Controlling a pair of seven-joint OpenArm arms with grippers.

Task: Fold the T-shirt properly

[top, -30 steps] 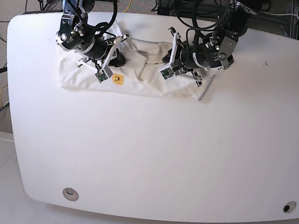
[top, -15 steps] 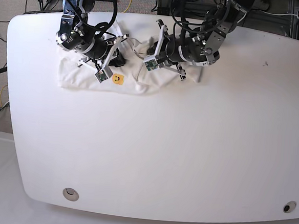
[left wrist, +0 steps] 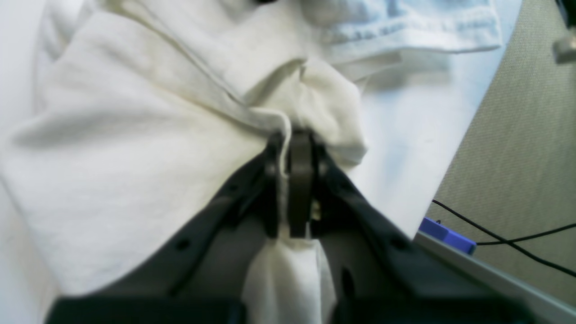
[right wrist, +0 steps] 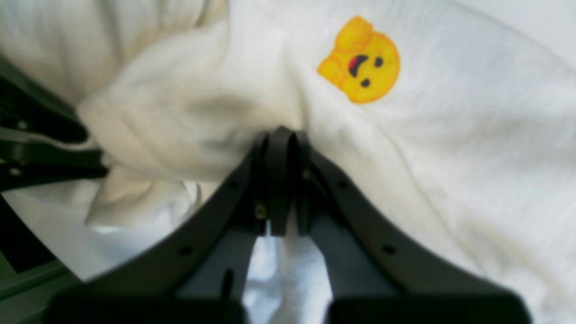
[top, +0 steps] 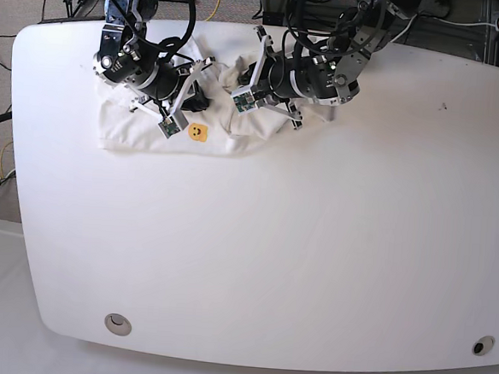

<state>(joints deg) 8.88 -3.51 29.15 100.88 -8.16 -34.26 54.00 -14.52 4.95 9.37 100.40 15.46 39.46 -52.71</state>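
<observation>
The white T-shirt [top: 142, 130] lies bunched at the table's back left, plain side up, with its small yellow smiley [top: 198, 132] showing. My right gripper [top: 196, 98] is shut on a fold of the cloth just behind the smiley [right wrist: 362, 60]. In the right wrist view the gripper [right wrist: 279, 137] pinches the T-shirt [right wrist: 450, 148]. My left gripper [top: 239, 88] sits close beside it, to its right. In the left wrist view that gripper [left wrist: 292, 139] is shut on a hemmed fold of the T-shirt [left wrist: 135, 148], and cloth runs down between its fingers.
The white table [top: 271, 240] stretches forward and to the right of the shirt. Its back edge [left wrist: 454, 148] runs just behind the left gripper, with grey floor, black cables and a blue part [left wrist: 445, 234] beyond. Two round holes [top: 117, 322] mark the front corners.
My left gripper has travelled left with the shirt's right side, so the cloth is now bunched into a narrower heap beside the right gripper. The right arm has stayed put.
</observation>
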